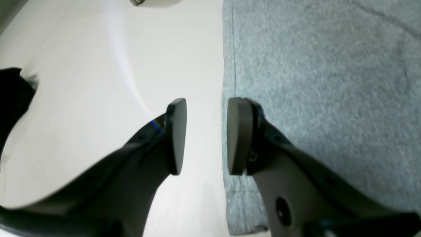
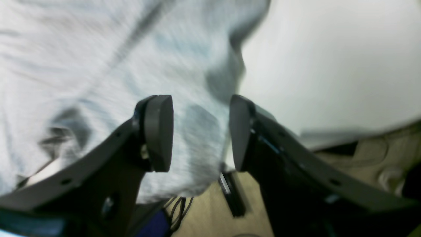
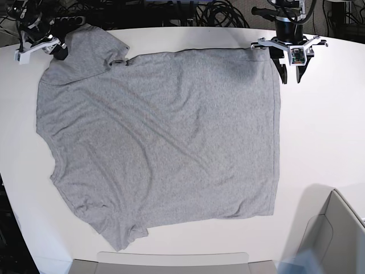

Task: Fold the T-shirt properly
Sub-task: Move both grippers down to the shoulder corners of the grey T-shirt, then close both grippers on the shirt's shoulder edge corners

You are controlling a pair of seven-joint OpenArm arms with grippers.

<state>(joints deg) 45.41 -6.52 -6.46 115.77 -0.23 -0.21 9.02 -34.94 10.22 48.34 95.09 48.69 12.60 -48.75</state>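
Both my grippers (image 1: pixel 206 136) (image 2: pixel 200 133) are open, poised at the T-shirt's (image 3: pixel 165 142) far corners; I should pinch each hem fully.

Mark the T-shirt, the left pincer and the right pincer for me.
T-shirt (image 3: pixel 159 142), base view, middle of the spread body.
Left pincer (image 1: pixel 206 136), left wrist view, gap between open fingertips.
Right pincer (image 2: pixel 200 133), right wrist view, gap between open fingertips.

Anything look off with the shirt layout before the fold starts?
Mostly flat, but the T-shirt has diagonal wrinkles across its middle, and the sleeve near the right gripper is bunched and hangs past the table edge. Both grippers are open.
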